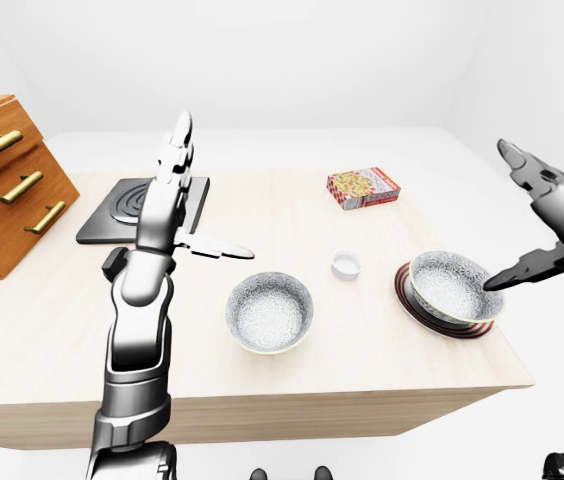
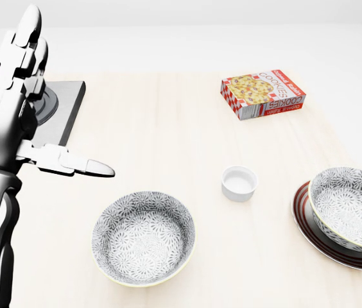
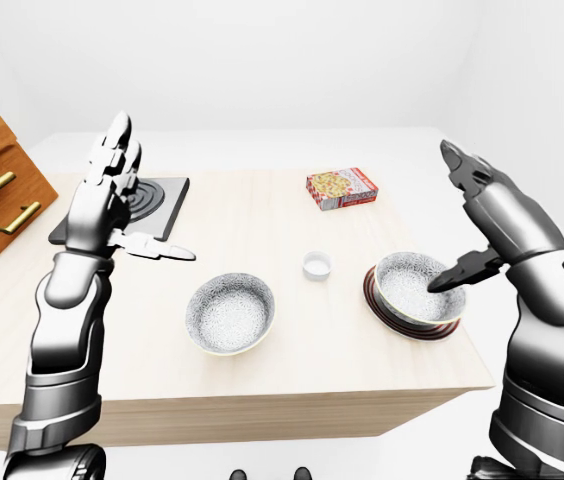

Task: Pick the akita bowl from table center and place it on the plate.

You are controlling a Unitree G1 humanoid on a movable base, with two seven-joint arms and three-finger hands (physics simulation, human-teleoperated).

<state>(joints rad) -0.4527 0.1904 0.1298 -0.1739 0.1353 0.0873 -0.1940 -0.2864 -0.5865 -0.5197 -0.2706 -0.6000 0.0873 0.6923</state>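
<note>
Nearest the head view's bottom edge, a grey floral-patterned ceramic bowl [image 2: 144, 238] sits alone mid-table. Its twin, a second patterned bowl [image 2: 349, 206], sits on the red-rimmed dark plate [image 2: 306, 226] at right, so placement looks done. Bowl likely rigid, glazed, slick, breakable; best taken by the rim, thumb inside the wall. Right hand [image 3: 472, 230] is spread, thumb poking over the plated bowl, holding nothing. Left hand [image 2: 24, 102] is raised, fingers splayed, empty. Small white cup [image 2: 239, 183] sits between bowls; cookies box [image 2: 262, 94] well above.
</note>
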